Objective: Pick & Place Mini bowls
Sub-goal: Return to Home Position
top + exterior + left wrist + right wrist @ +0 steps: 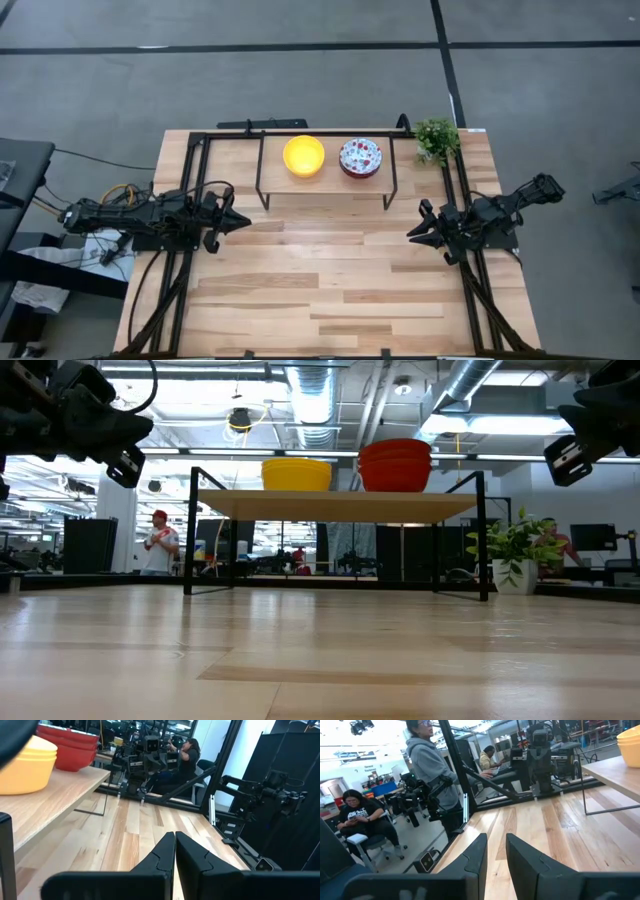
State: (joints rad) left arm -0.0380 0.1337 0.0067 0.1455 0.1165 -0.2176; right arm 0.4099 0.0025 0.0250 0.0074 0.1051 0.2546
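Yellow stack (304, 156) and floral stack (360, 157) sit side by side on the shelf (325, 184), close but not touching, with yellow toward the left arm. The low view shows the floral bowls are red outside. Each stack reads as 3 nested bowls, but the rims sit tight, so that count is a judgement. Sorting by colour into 2 stacks looks like the reason for the placement, and every bowl in view is on the shelf. Judgement: placing is done, and only parking the arms is left.

Left gripper (243, 222): raised by the left edge of the table (330, 290), pointing inward, fingers pressed together, holding nothing. Right gripper (412, 233): mirrored at the right edge, fingers spread a little, nothing between them. Both are well apart from the shelf, which keeps them off the stacks.

Surface: pale wood planks, with black frame rails at the sides. Plant (436, 138) at the far right corner, just beside the shelf.

Room: open workshop, grey floor, ducts overhead. People (427, 755) beyond the table, 2 standing, others seated.
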